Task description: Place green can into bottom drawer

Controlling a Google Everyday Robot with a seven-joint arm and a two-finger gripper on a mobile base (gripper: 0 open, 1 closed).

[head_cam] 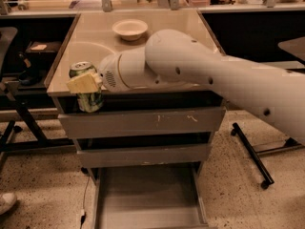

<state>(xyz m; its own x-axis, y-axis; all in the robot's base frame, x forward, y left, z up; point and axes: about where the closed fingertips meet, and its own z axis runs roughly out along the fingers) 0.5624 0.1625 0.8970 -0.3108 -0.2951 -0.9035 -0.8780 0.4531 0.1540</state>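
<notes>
Gripper (88, 86): sat at the near left corner of the table (95, 42), level with its front edge, at the end of a thick white arm (214, 75) that reached in from the right.
Fingers: clamped on the green can (91, 100); one pale yellow pad (84, 83) lay across the can's near side, and the other was hidden behind it.
Green can: held roughly upright in the air, its silver top just above the tabletop edge and its body hanging in front of that edge, clear of any surface.
Bottom drawer (147, 194): pulled out toward the near side, its flat grey floor bare; it lay well below the can and to its right.
Upper drawers: the top one (143, 122) and the middle one (143, 155) were pushed in, and the top panel showed scuffs.
Bowl (129, 29): a pale shallow bowl stood on the far part of the table, well apart from the gripper.
Floor: speckled, with a thin cable (85, 199) just left of the open drawer.
</notes>
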